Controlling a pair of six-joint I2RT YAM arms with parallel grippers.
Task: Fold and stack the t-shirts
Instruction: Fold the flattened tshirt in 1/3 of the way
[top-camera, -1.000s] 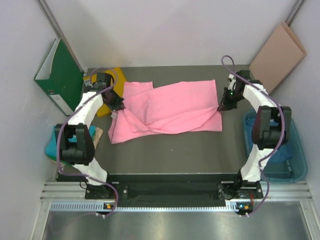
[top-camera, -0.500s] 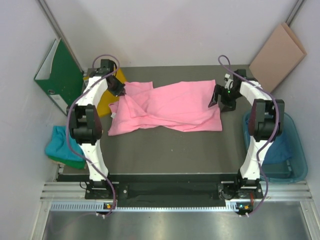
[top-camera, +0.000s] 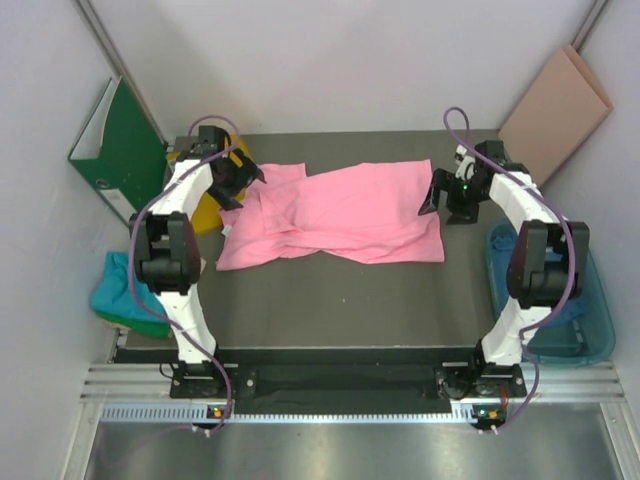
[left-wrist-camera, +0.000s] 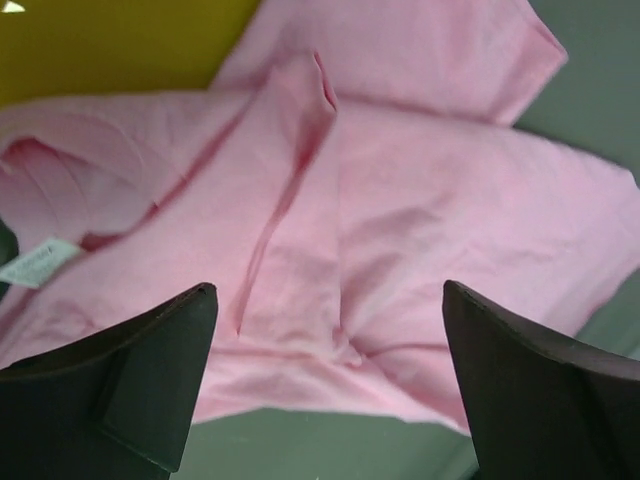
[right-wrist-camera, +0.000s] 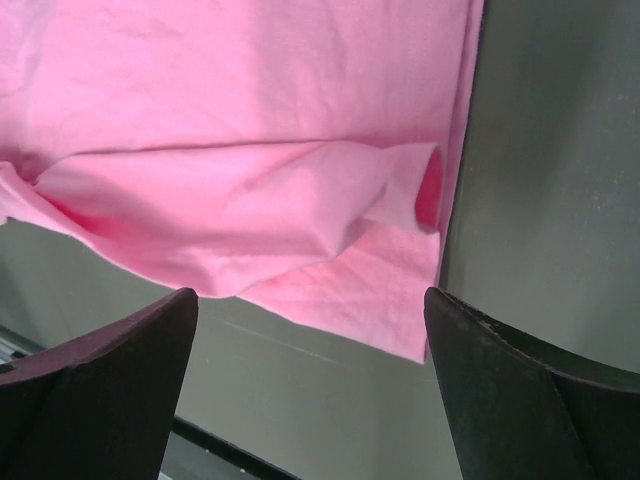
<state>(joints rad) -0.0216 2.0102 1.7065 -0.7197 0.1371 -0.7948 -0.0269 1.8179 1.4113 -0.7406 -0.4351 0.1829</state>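
Teal t-shirt (top-camera: 112, 295) partly hidden behind left arm (top-camera: 166, 258).

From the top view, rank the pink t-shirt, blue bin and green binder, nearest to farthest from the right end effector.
1. pink t-shirt, just beside the right end effector.
2. blue bin, at the table's right edge.
3. green binder, far left.

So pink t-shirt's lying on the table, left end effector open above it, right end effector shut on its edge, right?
No, the right end effector is open too: the right wrist view shows its fingers wide apart with nothing pinched. The rest holds: the pink t-shirt lies on the table, left end effector open above it.
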